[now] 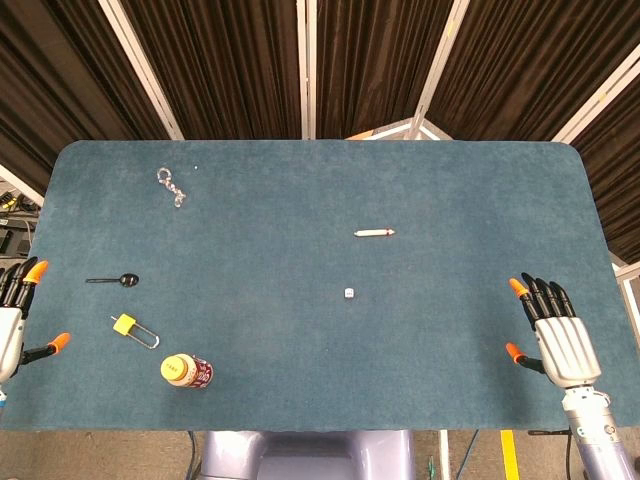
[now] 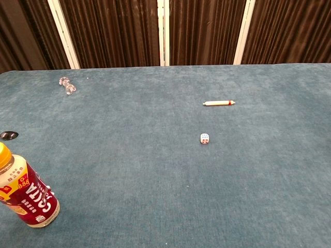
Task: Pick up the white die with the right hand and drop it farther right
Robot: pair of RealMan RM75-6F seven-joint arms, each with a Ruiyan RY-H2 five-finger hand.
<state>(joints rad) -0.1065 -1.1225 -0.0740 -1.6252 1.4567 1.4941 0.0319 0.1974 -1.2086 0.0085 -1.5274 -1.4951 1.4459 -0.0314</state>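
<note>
The right robot hand (image 1: pixel 552 328) is seen at the near right edge of the tabletop (image 1: pixel 450 330), fingers spread and nothing held; the left robot hand (image 1: pixel 14 315) is likewise spread and empty. The white die (image 2: pixel 205 138), a small cube marked with coloured pips, is set just nearer than the white pen (image 2: pixel 219 103), apart from it.

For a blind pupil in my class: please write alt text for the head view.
A small white die lies alone near the middle of a blue table, with a white pen beyond it. The right robot hand rests open at the right edge, the left robot hand at the left edge near a padlock, spoon and bottle.
</note>
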